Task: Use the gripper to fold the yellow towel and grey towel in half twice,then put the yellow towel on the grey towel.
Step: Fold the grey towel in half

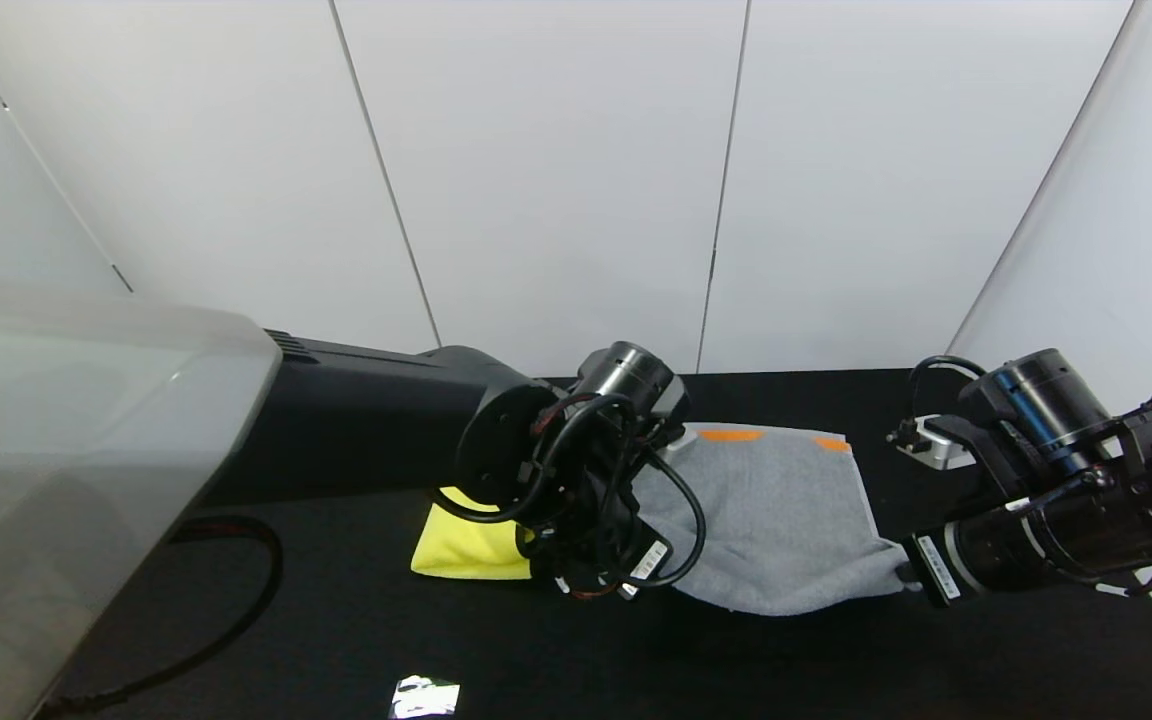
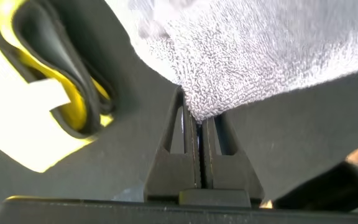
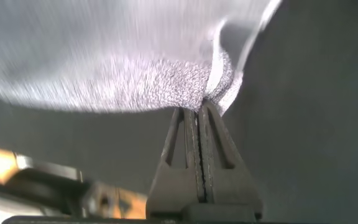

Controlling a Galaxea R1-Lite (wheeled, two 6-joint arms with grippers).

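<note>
The grey towel (image 1: pixel 776 520) lies on the black table, its orange band at the far edge. My left gripper (image 2: pixel 199 115) is shut on the towel's near left corner (image 2: pixel 229 68); in the head view it is hidden behind the left wrist. My right gripper (image 3: pixel 199 107) is shut on the near right corner (image 3: pixel 166 81), at the towel's right end in the head view (image 1: pixel 904 572). The near edge hangs lifted off the table between the two grippers. The yellow towel (image 1: pixel 466 545) lies folded to the left, partly hidden by the left arm; it also shows in the left wrist view (image 2: pixel 23 112).
A white and silver fixture (image 1: pixel 936 445) sits on my right wrist. A small shiny scrap (image 1: pixel 424 696) lies near the front edge. White wall panels stand behind the table.
</note>
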